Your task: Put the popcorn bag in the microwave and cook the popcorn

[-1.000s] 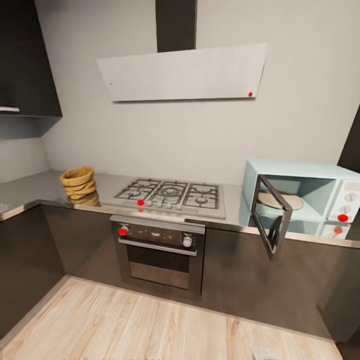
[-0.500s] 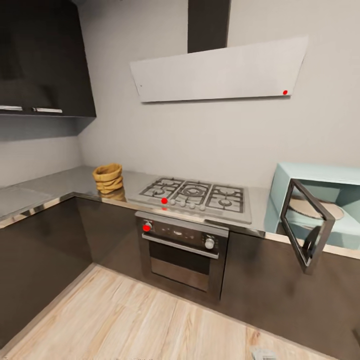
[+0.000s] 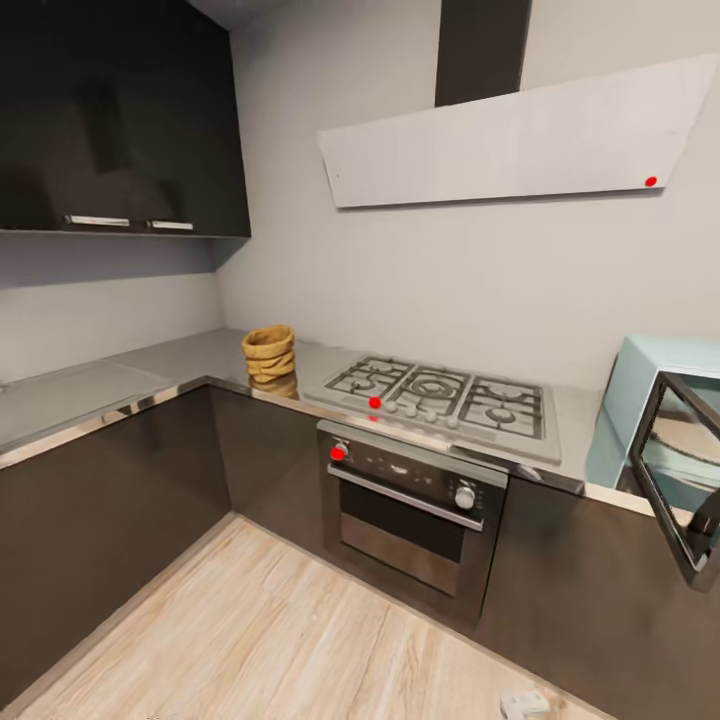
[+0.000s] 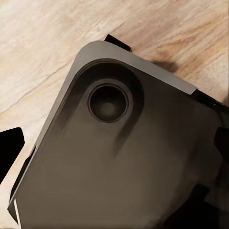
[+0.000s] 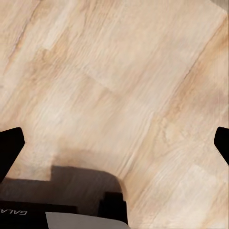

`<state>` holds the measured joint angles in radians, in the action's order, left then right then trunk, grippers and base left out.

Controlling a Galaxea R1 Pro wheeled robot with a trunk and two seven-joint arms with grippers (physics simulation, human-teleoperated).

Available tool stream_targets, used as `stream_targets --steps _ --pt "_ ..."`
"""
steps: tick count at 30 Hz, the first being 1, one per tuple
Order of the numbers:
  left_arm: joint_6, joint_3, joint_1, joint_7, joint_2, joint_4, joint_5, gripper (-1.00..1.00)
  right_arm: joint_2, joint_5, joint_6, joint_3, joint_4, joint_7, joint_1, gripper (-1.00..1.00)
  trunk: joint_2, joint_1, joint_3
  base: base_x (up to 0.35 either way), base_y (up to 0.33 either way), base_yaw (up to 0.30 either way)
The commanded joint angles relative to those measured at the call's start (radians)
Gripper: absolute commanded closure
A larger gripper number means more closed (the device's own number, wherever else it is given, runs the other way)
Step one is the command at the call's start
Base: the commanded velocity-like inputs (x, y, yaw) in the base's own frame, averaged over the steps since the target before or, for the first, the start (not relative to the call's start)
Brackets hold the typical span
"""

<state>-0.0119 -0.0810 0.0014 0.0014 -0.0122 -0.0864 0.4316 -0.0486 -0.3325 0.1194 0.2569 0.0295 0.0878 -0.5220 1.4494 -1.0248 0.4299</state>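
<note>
- Your left gripper (image 4: 114, 143) has its two dark finger tips at the far edges of the left wrist view, wide apart, with nothing between them.
- Under it you see the robot's own dark grey base (image 4: 119, 157), with a rounded corner and a round dimple, over the pale wood plank floor (image 4: 43, 43).
- Your right gripper (image 5: 114, 143) also has its black finger tips spread wide and holds nothing.
- Below it is the same wood floor (image 5: 114, 71), and a dark part of the robot with white letters (image 5: 62, 200).
- From your head you see the small crumpled tan-orange paper popcorn bag (image 3: 269, 353). It stands upright on the long smooth grey countertop (image 3: 150, 365), near the corner by the wall.
- The bag sits just beside the steel gas hob with black grates (image 3: 440, 395), on its left side.
- Under the hob is the steel built-in oven with a bar handle (image 3: 412, 510).
- The small pale mint-blue microwave (image 3: 650, 390) stands on the countertop at the right edge, on the other side of the hob, well apart from the bag.
- Its dark glass door (image 3: 680, 470) hangs open toward you.
- A flat pale grey hood (image 3: 510, 140) hangs on the wall above the hob.
- Dark wall cupboards (image 3: 120, 120) hang above the left part of the countertop.
</note>
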Motion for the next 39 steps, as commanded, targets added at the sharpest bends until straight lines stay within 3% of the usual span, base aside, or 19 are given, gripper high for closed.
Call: stream_targets --steps 1,17,25,30,34,39 --pt "-0.001 -0.008 0.0 0.0 0.0 -0.001 -0.004 -1.0 0.0 -0.01 0.002 0.008 0.001 0.003 -0.001 -1.0 0.001 0.0 0.0 0.125 0.0 0.292" --pt "-0.002 -0.006 0.0 -0.009 -0.001 -0.001 -0.004 -1.0 -0.016 0.005 -0.024 0.015 0.001 0.013 -0.001 -1.0 0.001 0.0 -0.001 0.297 0.141 0.034" --pt "0.001 -0.007 0.0 -0.009 -0.004 -0.001 -0.003 -1.0 -0.001 0.01 -0.093 0.014 0.003 0.006 -0.001 -1.0 0.001 0.0 -0.001 0.263 0.26 -0.004" --pt "0.001 -0.007 0.0 -0.009 -0.005 -0.001 -0.003 -1.0 0.001 0.0 -0.089 0.012 0.003 0.009 -0.001 -1.0 0.001 0.0 -0.001 0.249 0.266 -0.226" --pt "0.001 -0.006 0.0 -0.009 -0.004 -0.001 -0.003 -1.0 0.025 0.001 -0.086 0.009 0.003 0.013 -0.001 -1.0 0.001 0.0 -0.001 0.249 0.266 -0.288" --pt "0.001 -0.006 0.0 -0.009 -0.003 -0.001 -0.003 -1.0 0.027 0.001 -0.087 0.008 0.004 0.012 -0.001 -1.0 0.001 0.0 -0.001 0.249 0.267 -0.246"
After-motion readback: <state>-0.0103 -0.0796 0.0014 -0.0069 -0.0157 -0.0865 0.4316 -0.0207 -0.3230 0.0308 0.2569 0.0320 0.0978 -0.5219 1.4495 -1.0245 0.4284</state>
